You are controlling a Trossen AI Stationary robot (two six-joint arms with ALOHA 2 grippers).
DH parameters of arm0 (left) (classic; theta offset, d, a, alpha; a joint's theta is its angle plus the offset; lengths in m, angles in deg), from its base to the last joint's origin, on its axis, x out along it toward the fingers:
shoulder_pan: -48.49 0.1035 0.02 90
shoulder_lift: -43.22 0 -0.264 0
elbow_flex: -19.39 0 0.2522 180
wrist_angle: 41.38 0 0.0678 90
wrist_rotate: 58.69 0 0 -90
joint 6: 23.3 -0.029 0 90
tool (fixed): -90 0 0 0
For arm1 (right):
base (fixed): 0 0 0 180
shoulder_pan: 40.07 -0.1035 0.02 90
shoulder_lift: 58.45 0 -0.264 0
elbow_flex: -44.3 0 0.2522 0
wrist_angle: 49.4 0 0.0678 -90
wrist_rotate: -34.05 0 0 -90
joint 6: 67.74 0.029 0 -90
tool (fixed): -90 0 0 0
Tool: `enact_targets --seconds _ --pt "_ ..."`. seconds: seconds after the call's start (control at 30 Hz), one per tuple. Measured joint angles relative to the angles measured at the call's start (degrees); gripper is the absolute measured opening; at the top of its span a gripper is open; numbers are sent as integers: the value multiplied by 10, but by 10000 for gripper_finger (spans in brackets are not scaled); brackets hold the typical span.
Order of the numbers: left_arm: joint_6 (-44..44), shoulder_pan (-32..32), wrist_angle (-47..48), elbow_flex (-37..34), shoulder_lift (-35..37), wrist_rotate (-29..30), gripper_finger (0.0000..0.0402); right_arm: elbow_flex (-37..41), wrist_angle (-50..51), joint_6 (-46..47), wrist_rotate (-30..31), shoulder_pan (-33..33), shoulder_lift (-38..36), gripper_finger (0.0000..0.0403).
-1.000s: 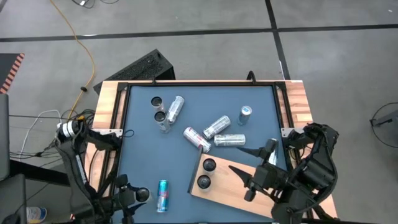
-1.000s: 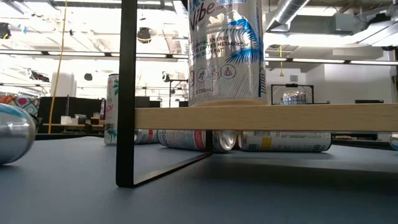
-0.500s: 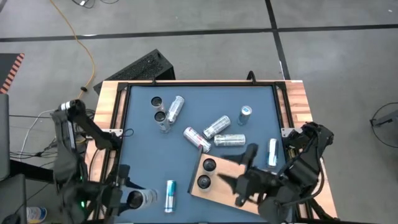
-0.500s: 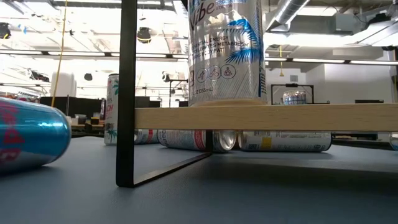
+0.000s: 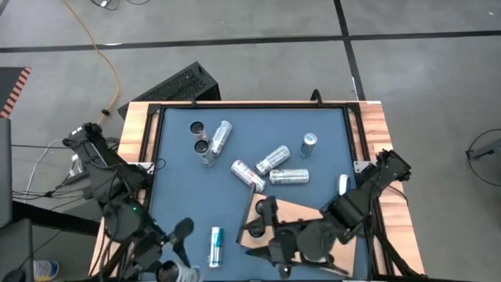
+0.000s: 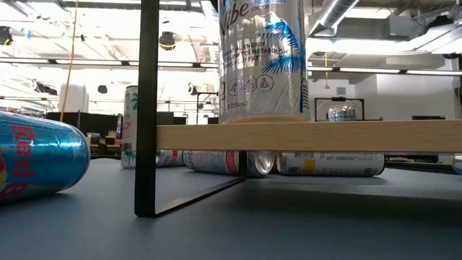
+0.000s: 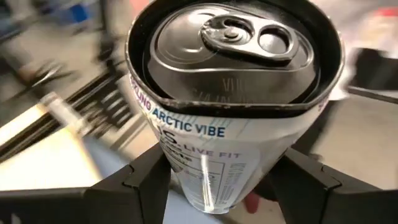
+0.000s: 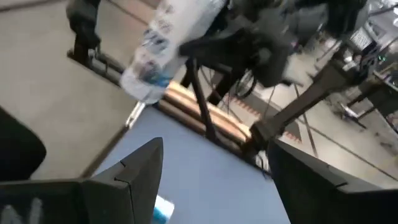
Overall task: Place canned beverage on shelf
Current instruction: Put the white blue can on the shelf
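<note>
**Left claw lifts can; shelf holds two**

Blue-grey tabletop (image 5: 180,180) carries loose cans; several lie in its middle. Shelf (image 5: 301,213) sits at the near right, two cans upright on its left end, one of them (image 6: 261,58) seen close in the low view. Left gripper (image 7: 217,180) is at the near left edge, clamped on a white can (image 7: 224,112), top facing the wrist camera. Blue can (image 5: 214,245) lies on the table just beside it. Right gripper (image 5: 270,231) hovers over the shelf's left part, fingers spread, grasping nothing.
</note>
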Motion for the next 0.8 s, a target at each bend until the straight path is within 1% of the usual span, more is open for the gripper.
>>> enact_targets --seconds 0.03,0.1,0.17,0.23,0.53,0.8 --pt "-15 3 -9 0 -1 -31 213 -1 -13 -5 -22 3 -1 281" --pt "-57 6 -27 0 0 -64 213 -1 -47 -19 -82 3 -3 281" --pt "-94 12 -34 0 1 -75 213 -1 -72 -33 -139 1 -2 281" --pt "-107 21 -30 0 1 -81 214 -1 -87 -42 -168 0 -2 281" --pt "-52 98 43 0 1 -73 216 -1 -92 -58 -178 4 0 281" --pt "-45 129 100 0 1 -77 217 10 -126 -51 -155 37 18 281"
